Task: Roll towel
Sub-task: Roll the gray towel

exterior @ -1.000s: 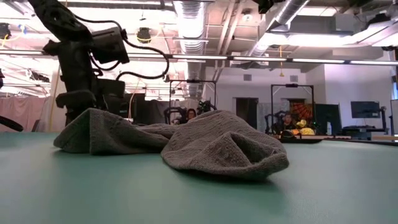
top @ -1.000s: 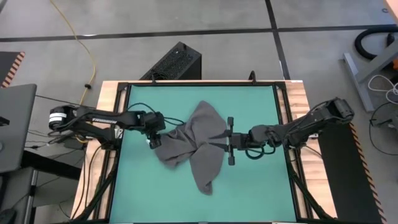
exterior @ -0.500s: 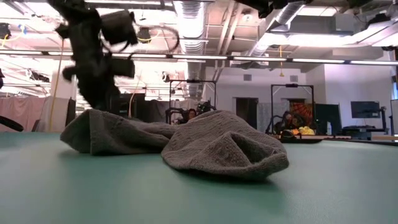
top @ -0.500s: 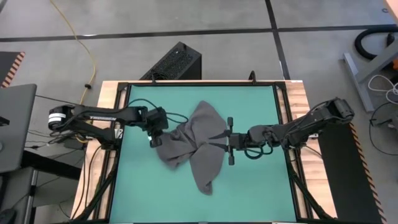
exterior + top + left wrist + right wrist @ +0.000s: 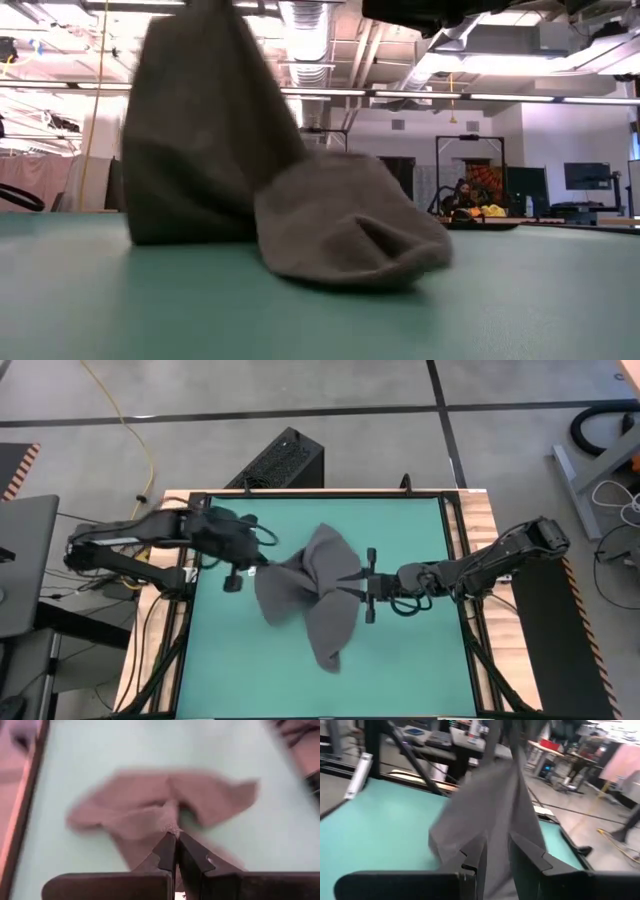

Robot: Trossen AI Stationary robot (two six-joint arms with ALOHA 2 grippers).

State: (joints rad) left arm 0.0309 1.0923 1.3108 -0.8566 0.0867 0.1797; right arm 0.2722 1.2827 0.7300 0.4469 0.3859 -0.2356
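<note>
**Left arm lifts one corner of the towel**

The left gripper (image 5: 243,567), which a second ago stood open beside the towel's left edge, has now closed its fingers (image 5: 167,851) on that edge and risen. In the low view the left part of the towel (image 5: 215,150) hangs tall where it lay flat before, while the right lump still rests on the green mat (image 5: 520,300). From above, the towel (image 5: 310,595) sits near the mat's (image 5: 400,670) middle, its left side drawn up and toward the far left. The right gripper (image 5: 360,585) stays at the towel's right edge, its fingers (image 5: 472,857) part open, unmoved.
</note>
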